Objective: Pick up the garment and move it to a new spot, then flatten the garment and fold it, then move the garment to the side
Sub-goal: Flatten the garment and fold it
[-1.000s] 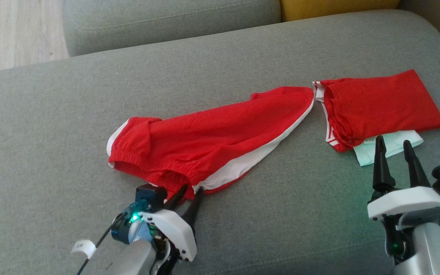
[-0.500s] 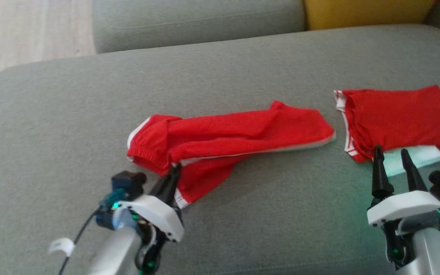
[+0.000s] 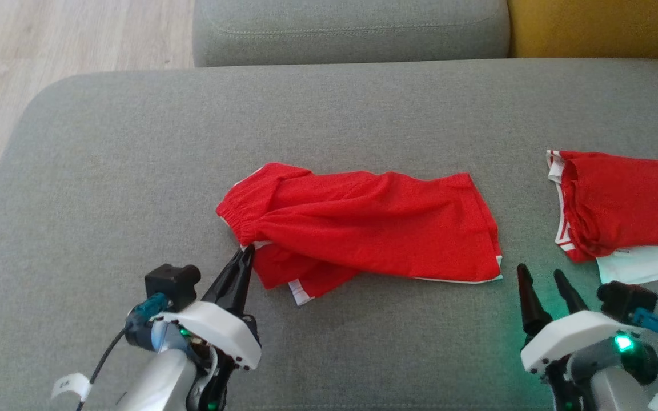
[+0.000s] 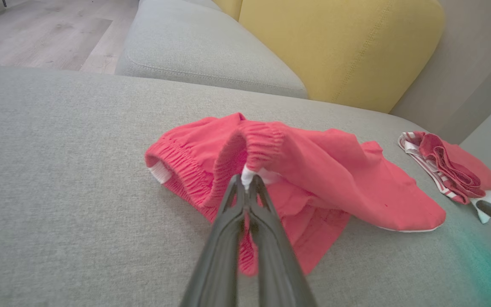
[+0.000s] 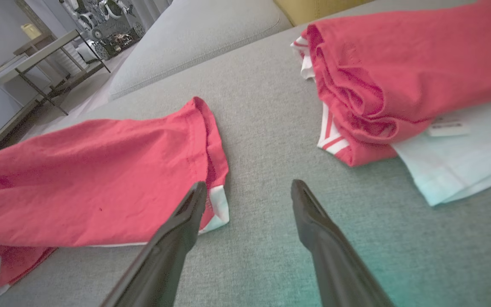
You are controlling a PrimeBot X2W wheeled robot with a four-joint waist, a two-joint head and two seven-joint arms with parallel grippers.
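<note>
Pinching red shorts [image 3: 374, 228] at elastic waistband corner with left gripper [image 3: 246, 251], fingers pressed together on white trim. Lying crumpled mid grey sofa seat [image 3: 135, 171], waistband toward left, leg hem toward right. Poised near hem with right gripper [image 3: 540, 273], fingers spread wide, holding nothing. Further right, apart: folded red garment [image 3: 626, 200] atop white cloth [image 3: 643, 265].

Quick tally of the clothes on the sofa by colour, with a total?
Red: 2, the shorts and the folded garment
Pale: 1, the cloth under the folded garment
Total: 3
</note>
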